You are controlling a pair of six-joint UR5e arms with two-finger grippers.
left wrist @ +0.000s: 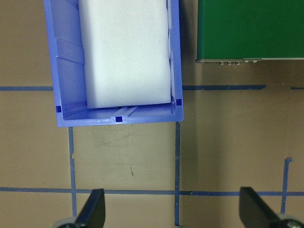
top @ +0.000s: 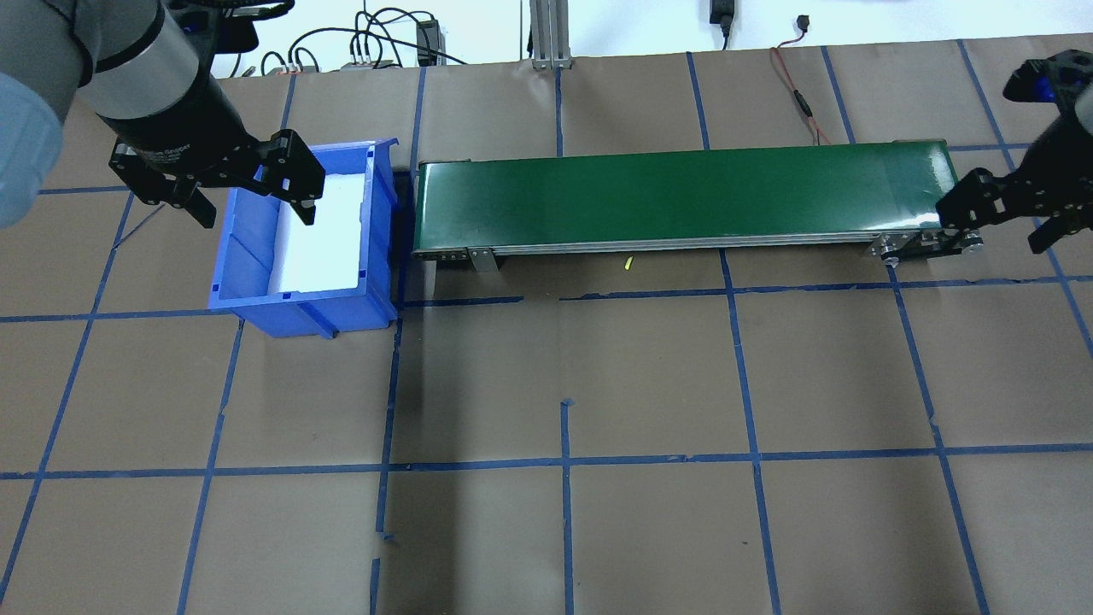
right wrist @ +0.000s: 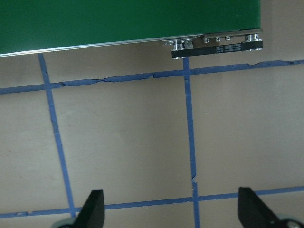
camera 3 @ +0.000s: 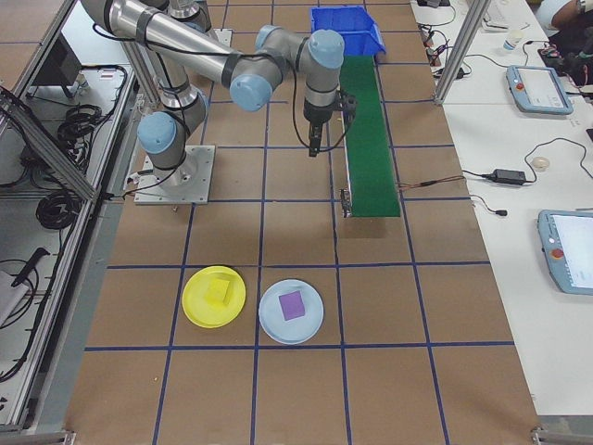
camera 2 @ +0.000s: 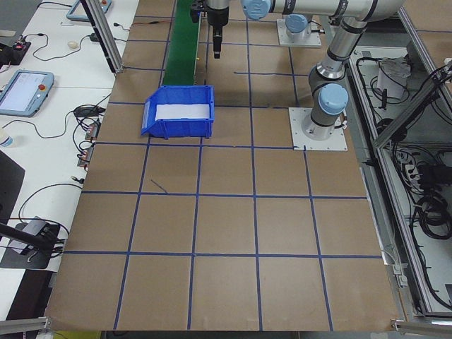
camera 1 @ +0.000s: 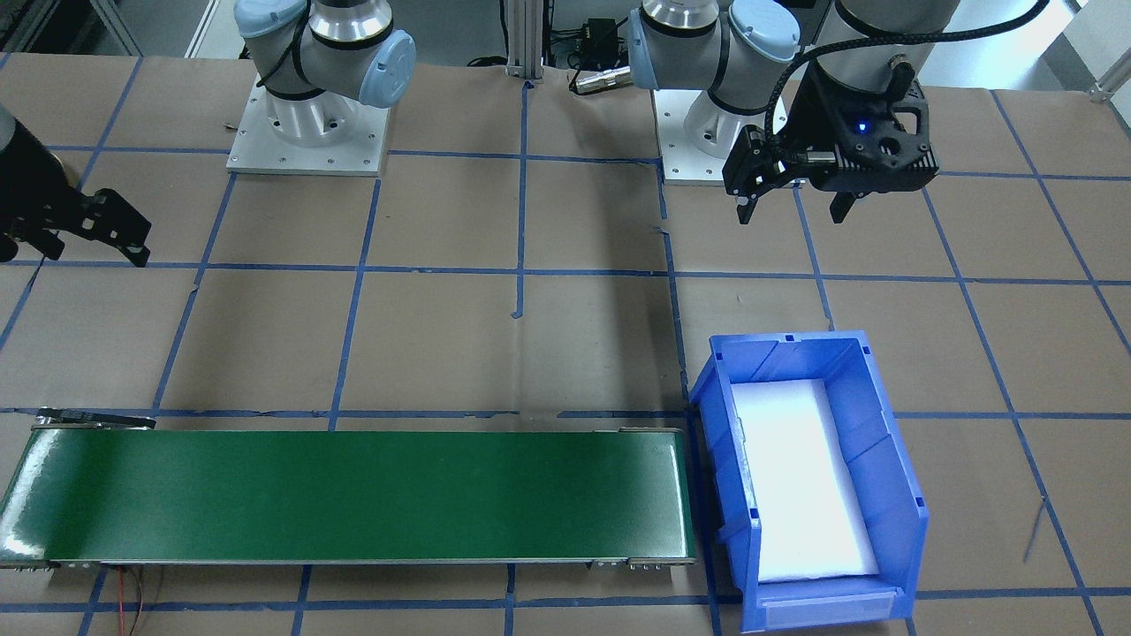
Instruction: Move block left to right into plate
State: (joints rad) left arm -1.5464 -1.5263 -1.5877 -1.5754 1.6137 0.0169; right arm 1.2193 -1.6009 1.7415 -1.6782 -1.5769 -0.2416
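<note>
At the front view's left edge, right tool (camera 1: 88,231) cut off, both tools spread, left tool (camera 1: 791,199) empty, plate (camera 3: 214,297) only in right side view

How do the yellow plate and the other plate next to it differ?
The yellow plate is bright yellow; the pale blue plate is light blue-grey. The yellow plate carries a yellow block that nearly blends with it, the pale blue plate a purple block that stands out. The yellow plate lies nearer the robot's side of the table, the pale blue plate farther out. Both are round, similar in size, and lie flat side by side.
</note>
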